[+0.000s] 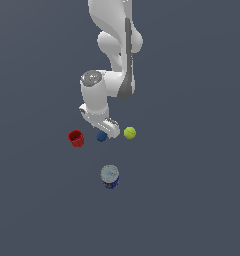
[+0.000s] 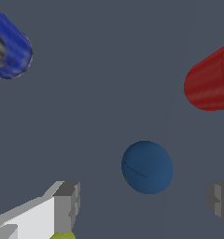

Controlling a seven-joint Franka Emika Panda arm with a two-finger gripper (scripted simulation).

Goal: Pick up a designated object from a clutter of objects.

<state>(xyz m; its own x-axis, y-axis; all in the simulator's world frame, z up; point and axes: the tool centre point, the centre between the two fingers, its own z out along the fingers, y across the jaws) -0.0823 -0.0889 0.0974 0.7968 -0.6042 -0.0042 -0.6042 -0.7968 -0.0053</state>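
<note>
I see a plain grey floor point(image 1: 202, 200). My gripper point(image 2: 144, 205) gapes wide, empty, straddling the dark blue ball point(image 2: 147, 167). The red ribbed cup point(image 1: 76, 138) beside the ball looks empty.

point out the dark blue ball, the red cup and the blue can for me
dark blue ball point(image 2: 147, 167), wrist view, centre of its face
red ribbed cup point(image 1: 76, 138), exterior view, its outer wall
blue silver-topped can point(image 1: 109, 173), exterior view, its silvery top

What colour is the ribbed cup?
Red; the ribbed cup shows best in the exterior view.
</note>
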